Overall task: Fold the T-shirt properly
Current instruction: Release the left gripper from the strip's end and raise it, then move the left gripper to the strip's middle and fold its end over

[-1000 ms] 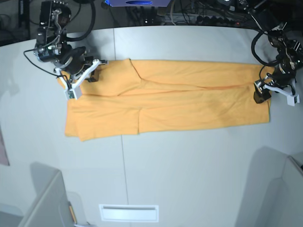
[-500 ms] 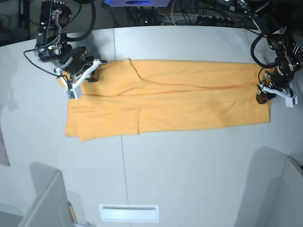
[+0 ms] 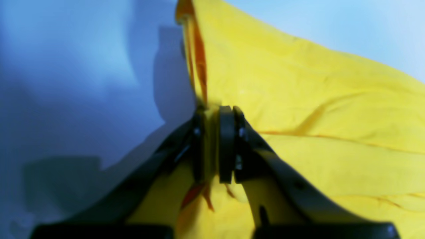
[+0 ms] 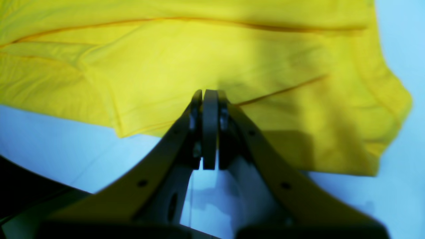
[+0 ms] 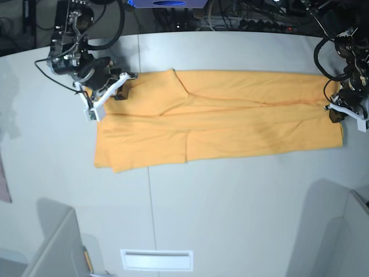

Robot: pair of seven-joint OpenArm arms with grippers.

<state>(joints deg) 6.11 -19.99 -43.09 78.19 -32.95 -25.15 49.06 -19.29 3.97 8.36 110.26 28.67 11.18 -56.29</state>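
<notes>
The light-orange T-shirt [image 5: 230, 121] lies folded into a long strip across the table, plain side up. At its right end in the base view, my left gripper [image 5: 335, 114] is shut on a raised fold of the cloth. The left wrist view shows fabric pinched between the pads of that gripper [image 3: 214, 113], with the shirt [image 3: 315, 99] spreading away beyond them. At the shirt's upper left corner, my right gripper [image 5: 115, 92] is shut. In the right wrist view the closed jaws of this gripper [image 4: 209, 94] meet the shirt's [image 4: 166, 66] near edge, and the corner shows to the right of the fingers.
Grey bins stand at the front left [image 5: 52, 242] and front right [image 5: 346, 231]. A white slot plate [image 5: 155, 259] sits near the front edge. A pinkish cloth [image 5: 4, 184] shows at the far left. Cables and equipment [image 5: 230, 17] line the back.
My left gripper has closed from open onto the shirt's right end. Both arms and the whole shirt have shifted to the right in the base view.
</notes>
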